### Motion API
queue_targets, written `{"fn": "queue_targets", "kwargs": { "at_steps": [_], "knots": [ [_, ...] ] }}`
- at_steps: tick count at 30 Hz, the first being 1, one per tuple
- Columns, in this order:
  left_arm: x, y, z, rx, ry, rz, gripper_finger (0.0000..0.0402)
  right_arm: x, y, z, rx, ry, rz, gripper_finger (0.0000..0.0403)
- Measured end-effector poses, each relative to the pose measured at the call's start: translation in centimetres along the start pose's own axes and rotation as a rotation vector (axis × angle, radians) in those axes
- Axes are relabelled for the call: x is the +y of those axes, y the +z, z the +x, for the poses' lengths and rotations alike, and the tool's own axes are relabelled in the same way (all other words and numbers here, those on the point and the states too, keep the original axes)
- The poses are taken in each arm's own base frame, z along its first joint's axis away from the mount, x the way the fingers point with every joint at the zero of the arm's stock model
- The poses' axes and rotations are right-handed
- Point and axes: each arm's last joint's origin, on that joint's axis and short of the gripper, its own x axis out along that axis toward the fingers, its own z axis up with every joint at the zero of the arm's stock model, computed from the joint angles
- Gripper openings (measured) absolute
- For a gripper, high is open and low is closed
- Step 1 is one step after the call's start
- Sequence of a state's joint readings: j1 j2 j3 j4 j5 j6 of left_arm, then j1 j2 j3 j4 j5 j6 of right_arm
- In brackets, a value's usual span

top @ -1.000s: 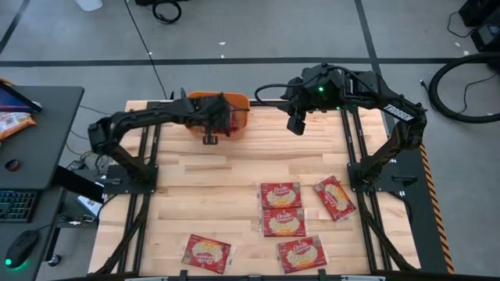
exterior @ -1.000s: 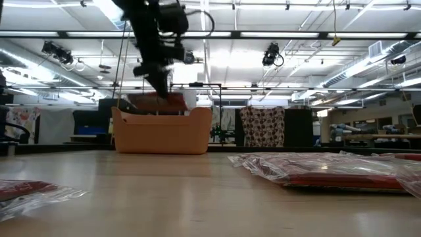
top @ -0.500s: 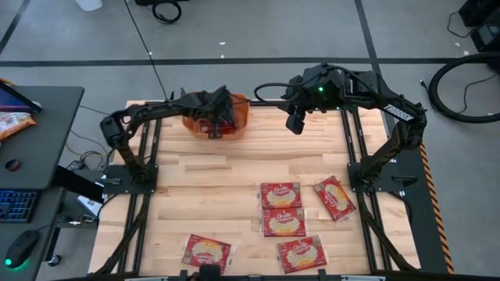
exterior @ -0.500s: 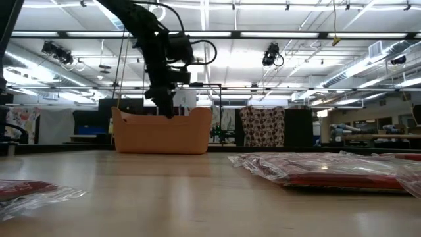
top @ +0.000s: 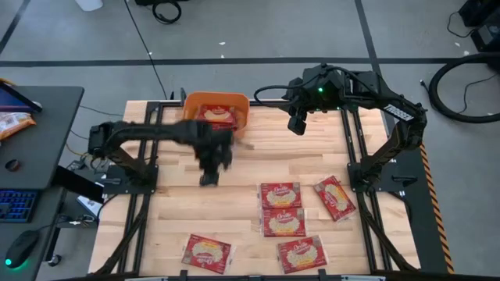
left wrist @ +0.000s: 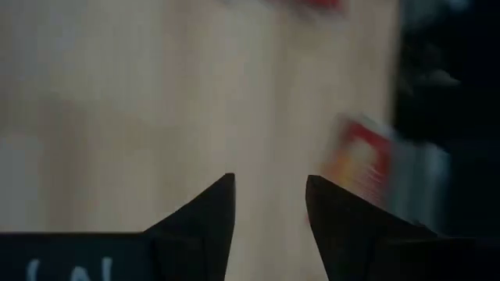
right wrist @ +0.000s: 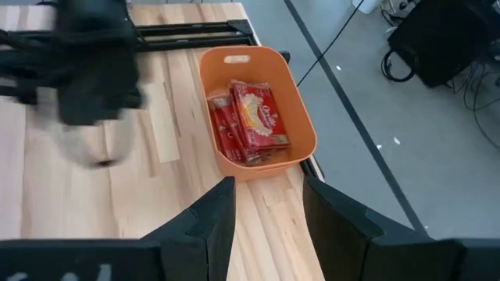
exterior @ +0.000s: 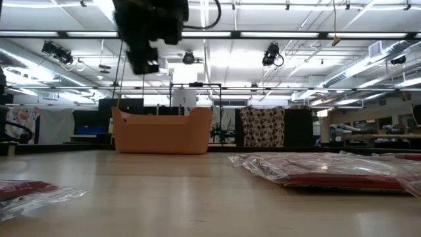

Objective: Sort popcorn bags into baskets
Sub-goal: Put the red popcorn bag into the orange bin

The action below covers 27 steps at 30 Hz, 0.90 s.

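Swinging my empty, open left gripper (top: 209, 165) away from the basket (top: 216, 102), which holds several bags, I next reach for five popcorn bags (top: 281, 222) lying well clear; right gripper (top: 297, 125) waits beside the basket, fingers parted.

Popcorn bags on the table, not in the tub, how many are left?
5: one, one below it, one angled to the right, one at the front, one at front left. More lie in the tub.
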State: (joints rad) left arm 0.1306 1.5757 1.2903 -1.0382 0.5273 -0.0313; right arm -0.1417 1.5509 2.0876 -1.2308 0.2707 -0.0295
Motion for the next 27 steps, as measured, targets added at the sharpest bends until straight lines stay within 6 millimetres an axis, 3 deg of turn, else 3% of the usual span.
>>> {"fn": "queue_targets", "kwargs": {
  "at_steps": [3, 6, 10, 13, 19, 27],
  "knots": [
    [-4.4, -0.9, 2.5, 0.093, -0.021, 0.041, 0.0161, 0.0, 0.0, 0.0, 0.0, 0.0, -0.035, 0.0155],
    [-8.9, -2.3, 4.9, 0.126, 0.067, 0.129, 0.0161, 0.0, 0.0, 0.0, 0.0, 0.002, -0.071, 0.0155],
    [-14.3, -4.5, 7.5, 0.028, 0.183, 0.192, 0.0176, 0.0, 0.0, 0.0, -0.001, 0.003, -0.11, 0.0155],
    [-17.3, -5.8, 9.0, -0.038, 0.164, 0.243, 0.019, 0.0, 0.0, 0.0, -0.001, 0.003, -0.138, 0.0155],
    [-19.3, -6.9, 13.3, 0.005, 0.123, 0.263, 0.0181, -0.2, 0.1, 0.0, -0.011, 0.015, -0.152, 0.0155],
    [-18.1, -7.4, 19.5, 0.173, 0.141, 0.265, 0.0167, -0.5, 0.0, 0.1, -0.008, 0.047, -0.141, 0.0155]
  ]
}}
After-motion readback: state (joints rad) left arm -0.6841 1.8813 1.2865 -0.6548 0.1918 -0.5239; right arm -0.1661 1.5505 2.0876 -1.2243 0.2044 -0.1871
